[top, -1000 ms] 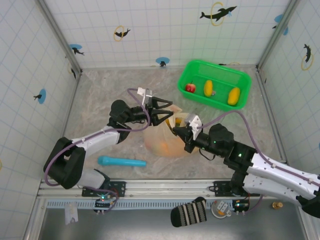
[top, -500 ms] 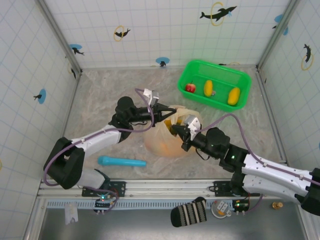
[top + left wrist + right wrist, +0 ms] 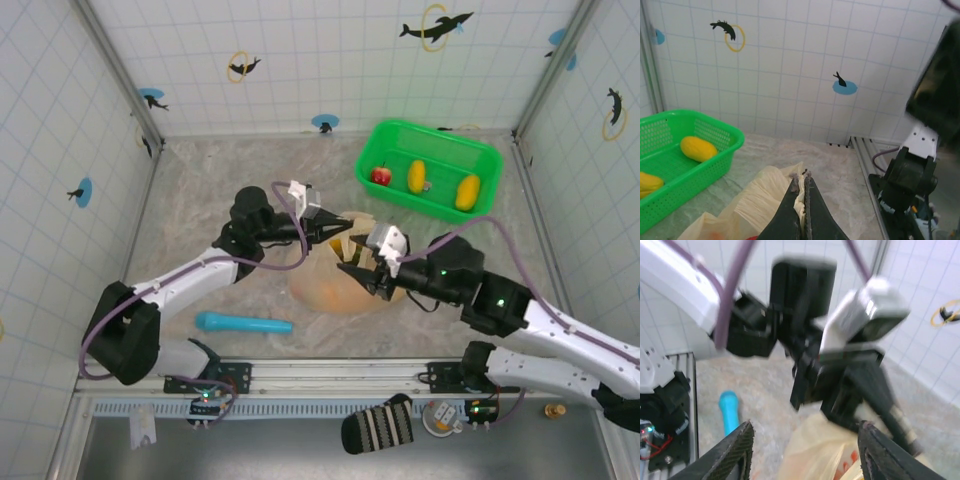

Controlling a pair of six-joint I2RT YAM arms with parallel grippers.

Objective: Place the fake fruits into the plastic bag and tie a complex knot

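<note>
Nearest the arm bases, the blue tube (image 3: 243, 323) lay flat on the table (image 3: 200, 200), at about 8 o'clock from the bag (image 3: 335, 296). The bag itself sat mid-table, slumped and bulging, with an orange fruit (image 3: 322, 292) glowing through the thin plastic. The right gripper (image 3: 356, 278) hung over the bag's middle coming in from 3 o'clock, jaws spread fairly wide and nothing pinched between them. From its own camera, the bag (image 3: 815, 450) sat below the gap between the two fingers (image 3: 740, 452). A bit further back, at the bag's 12 o'clock edge, the left gripper (image 3: 347, 228) was clamped tight on a bunched-up strip of the bag (image 3: 765, 197); the wrist view showed the left gripper (image 3: 802, 187) with that strip squeezed in it. Way out at 1 o'clock sat the green basket (image 3: 440, 133) with a red apple (image 3: 381, 175) and two yellow fruits (image 3: 417, 176) inside.
</note>
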